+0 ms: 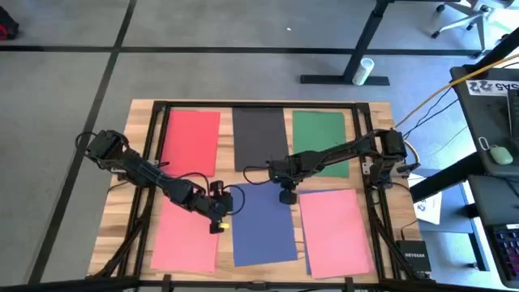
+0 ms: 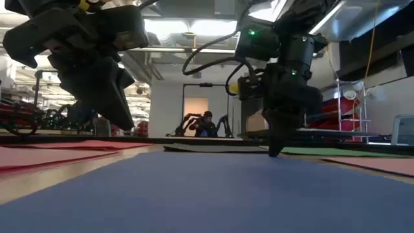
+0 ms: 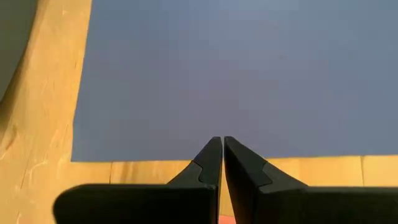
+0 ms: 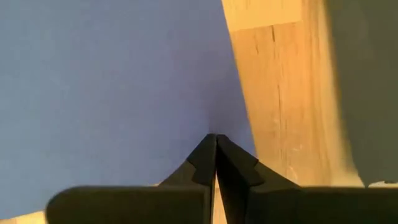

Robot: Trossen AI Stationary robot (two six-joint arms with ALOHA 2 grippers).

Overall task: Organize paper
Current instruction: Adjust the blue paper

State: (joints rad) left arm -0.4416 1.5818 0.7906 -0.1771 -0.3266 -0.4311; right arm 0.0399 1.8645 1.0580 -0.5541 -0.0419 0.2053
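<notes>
**Blue sheet under both grippers; sheets not yet gathered**

Table [image 1: 381, 113] carries sheets spread flat: red [image 1: 192, 142], black [image 1: 259, 138] and green [image 1: 319, 130] sheets across 12 o'clock; pink left [image 1: 182, 239], blue sheet [image 1: 263, 231] and pink right [image 1: 336, 235] across 6 o'clock. Left gripper [image 1: 217, 219] sits at the blue sheet's 9 o'clock edge, fingers pressed together, holding nothing. Right gripper [image 1: 287, 195] rests tip-down at its 1 o'clock corner, fingers likewise closed. Judgement: early stage; pink right lies on another blue sheet, all gathering remains.
</notes>
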